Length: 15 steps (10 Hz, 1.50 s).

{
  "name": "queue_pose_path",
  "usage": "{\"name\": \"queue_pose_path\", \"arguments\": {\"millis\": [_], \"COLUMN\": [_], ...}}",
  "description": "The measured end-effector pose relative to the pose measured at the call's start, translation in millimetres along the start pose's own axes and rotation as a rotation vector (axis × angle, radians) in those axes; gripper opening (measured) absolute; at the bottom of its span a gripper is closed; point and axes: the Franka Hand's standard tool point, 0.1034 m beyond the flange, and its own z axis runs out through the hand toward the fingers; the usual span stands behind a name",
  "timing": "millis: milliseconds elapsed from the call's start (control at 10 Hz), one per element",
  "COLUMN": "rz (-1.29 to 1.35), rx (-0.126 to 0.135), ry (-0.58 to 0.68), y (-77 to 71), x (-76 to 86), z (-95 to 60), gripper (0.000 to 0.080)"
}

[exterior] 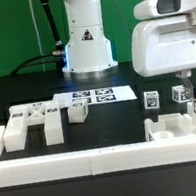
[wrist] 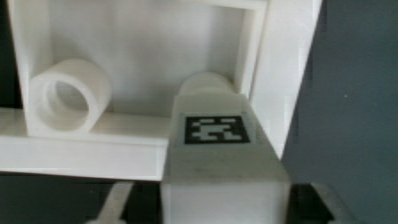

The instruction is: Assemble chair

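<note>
My gripper (exterior: pixel 186 82) hangs at the exterior view's right, over a group of white tagged chair blocks (exterior: pixel 179 96). In the wrist view the gripper (wrist: pixel 222 207) is shut on a long white chair post (wrist: pixel 217 150) with a square marker tag on its face. The post points toward a white framed chair part (wrist: pixel 267 60) that holds a round white ring piece (wrist: pixel 71 100). That framed part (exterior: pixel 175 127) lies just before the gripper in the exterior view. A two-pronged frame piece (exterior: pixel 34 126) lies at the left, with a small tagged block (exterior: pixel 78 112) beside it.
The marker board (exterior: pixel 98 96) lies flat in the middle, before the robot base (exterior: pixel 86 47). The long low white border rail (exterior: pixel 95 163) runs along the front. Another tagged block (exterior: pixel 152 100) stands left of the gripper.
</note>
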Motion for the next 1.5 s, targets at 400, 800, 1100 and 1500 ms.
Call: {"name": "queue_pose_path", "arguments": {"millis": [400, 800, 1100, 1500], "rz": [0.433, 0.754, 0.975, 1.015], "rx": [0.011, 0.017, 0.028, 0.028], "ry": [0.009, 0.004, -0.004, -0.006], "y": [2.2, 3.2, 4.2, 4.3], "x": [-0.2, -0.5, -0.9, -1.3], "z": [0.6, 0.9, 0.6, 1.1], "gripper": [0.0288, 0.0289, 0.0289, 0.0495]}}
